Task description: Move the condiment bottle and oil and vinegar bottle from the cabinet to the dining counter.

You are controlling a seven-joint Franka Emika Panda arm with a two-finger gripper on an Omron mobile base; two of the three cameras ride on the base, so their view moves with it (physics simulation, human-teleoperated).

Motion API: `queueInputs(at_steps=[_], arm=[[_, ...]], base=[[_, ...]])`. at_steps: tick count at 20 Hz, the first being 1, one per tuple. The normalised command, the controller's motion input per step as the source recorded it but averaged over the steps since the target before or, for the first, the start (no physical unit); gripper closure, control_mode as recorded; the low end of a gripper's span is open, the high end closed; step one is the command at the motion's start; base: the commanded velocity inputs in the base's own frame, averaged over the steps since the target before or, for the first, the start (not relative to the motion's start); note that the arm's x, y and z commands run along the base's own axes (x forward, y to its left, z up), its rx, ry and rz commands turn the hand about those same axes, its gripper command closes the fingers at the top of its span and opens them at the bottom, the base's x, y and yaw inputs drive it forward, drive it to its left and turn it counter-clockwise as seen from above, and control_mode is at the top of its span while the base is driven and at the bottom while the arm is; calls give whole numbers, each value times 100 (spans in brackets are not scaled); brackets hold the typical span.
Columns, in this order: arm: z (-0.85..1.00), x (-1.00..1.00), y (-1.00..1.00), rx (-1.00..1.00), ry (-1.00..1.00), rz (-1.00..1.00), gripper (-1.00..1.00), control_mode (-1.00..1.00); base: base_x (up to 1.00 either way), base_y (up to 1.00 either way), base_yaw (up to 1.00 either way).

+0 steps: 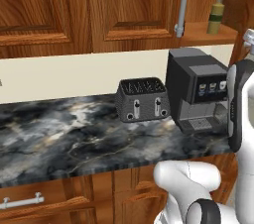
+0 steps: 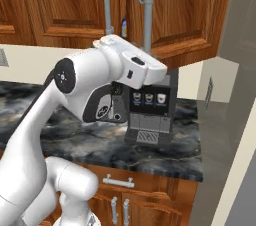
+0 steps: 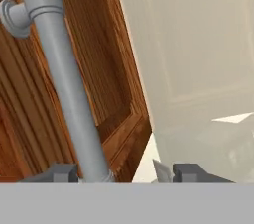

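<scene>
The gripper [image 3: 119, 173] stands open in the hand view, one finger tip on each side of the cabinet door's grey bar handle [image 3: 64, 79], clamping nothing. In the left base view the olive-yellow oil bottle [image 1: 216, 16] stands upright on the cabinet [image 1: 124, 5] shelf at about one o'clock. Below, a toaster [image 1: 143, 99] and coffee machine [image 1: 198, 89] sit side by side on the marble counter [image 1: 59, 134].

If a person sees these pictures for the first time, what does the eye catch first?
Probably the olive-yellow oil and vinegar bottle, standing upright on the shelf of the open wooden cabinet, above the black coffee machine. Beside that machine, a dark toaster stands on the marble counter. In the hand view, the gripper straddles a grey door handle.
</scene>
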Motion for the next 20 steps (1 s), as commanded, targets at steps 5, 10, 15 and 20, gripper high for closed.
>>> queueInputs(at_steps=[5, 10, 15, 20], arm=[[0, -34, 19, -6, -18, 1, -100, -100], [9, 34, 26, 0, 5, 1, -100, -100], [1, 60, 41, -9, 20, 0, -100, -100], [17, 5, 52, -35, 0, 0, -100, -100]], base=[[0, 0, 0], [0, 0, 0], [0, 0, 0], [0, 0, 0]])
